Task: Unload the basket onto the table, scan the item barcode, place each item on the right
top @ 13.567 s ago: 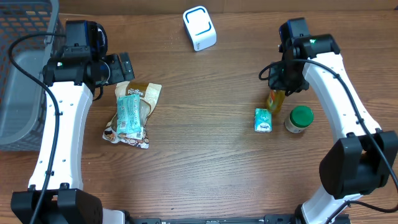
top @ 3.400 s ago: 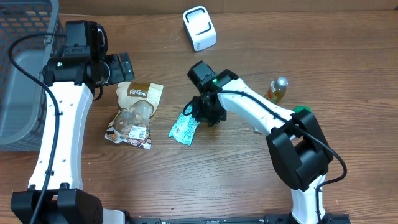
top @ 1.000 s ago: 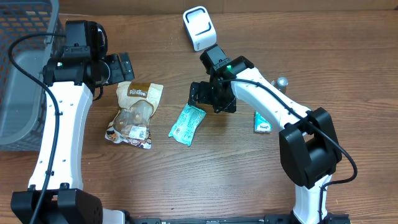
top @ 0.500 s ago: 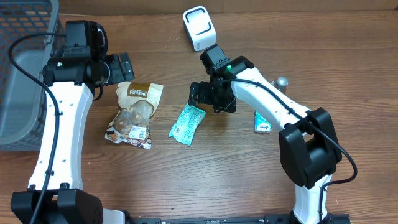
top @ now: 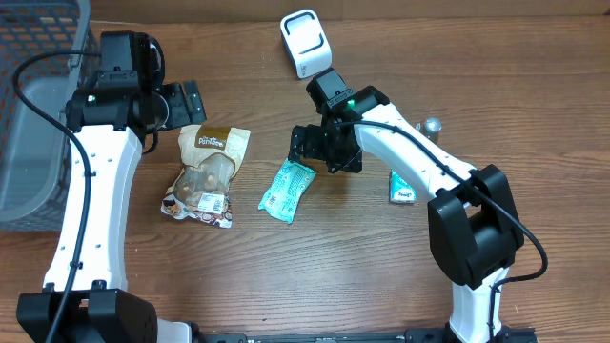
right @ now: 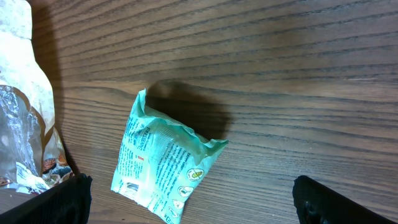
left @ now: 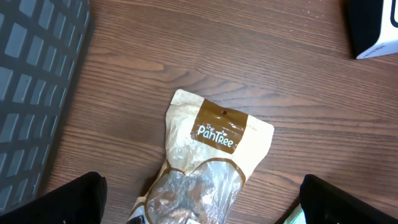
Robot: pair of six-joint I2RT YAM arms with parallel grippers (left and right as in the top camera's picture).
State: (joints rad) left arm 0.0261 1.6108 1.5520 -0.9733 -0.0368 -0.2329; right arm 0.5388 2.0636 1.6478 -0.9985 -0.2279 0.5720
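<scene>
Lying slanted on the bench (top: 315, 276) at mid-frame overhead, the teal packet (top: 287, 191) has its upper end just below the right jaws. These stand wide apart and grip nothing. In the right wrist view the packet (right: 165, 165) sits between the 2 fingertips (right: 62, 199), clear of both.

A narrow strip of bare wood parts it from the brown bag (top: 205, 176) to its left. The left jaws hang over the bag's top edge, also spread and empty.

The scanner (top: 305, 43) stands at top centre, near the right wrist. A basket (top: 29, 95) fills the upper left edge. A small box (top: 403, 186) and a bottle (top: 431, 127) sit on either side of the right arm. Bare wood spans the lower frame.
</scene>
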